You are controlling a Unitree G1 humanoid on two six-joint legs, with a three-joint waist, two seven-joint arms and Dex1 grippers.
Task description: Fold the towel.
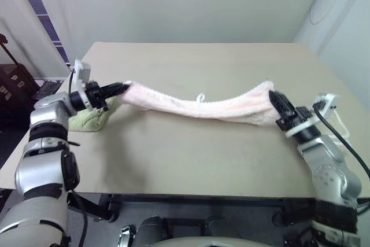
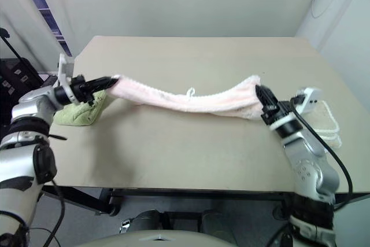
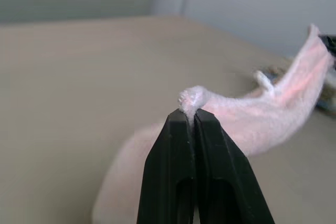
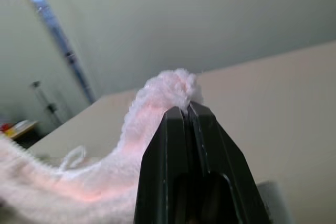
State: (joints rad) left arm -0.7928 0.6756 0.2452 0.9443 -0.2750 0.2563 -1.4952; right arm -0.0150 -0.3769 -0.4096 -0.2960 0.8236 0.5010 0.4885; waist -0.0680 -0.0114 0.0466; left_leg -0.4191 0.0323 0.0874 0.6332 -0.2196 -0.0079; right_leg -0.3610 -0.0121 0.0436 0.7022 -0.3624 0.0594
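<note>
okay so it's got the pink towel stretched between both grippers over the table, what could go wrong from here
1. Each grip looks thin: the left gripper and right gripper each pinch just a small tuft of the towel, so a corner could slip free under tension.
2. The towel's left end hangs close over the green towel; lowering it could drag or catch that one.
3. The towel is bunched into a sagging strip, so it may land wrinkled on the table rather than flat.

Beige table w/ green towel, folded towels
</note>
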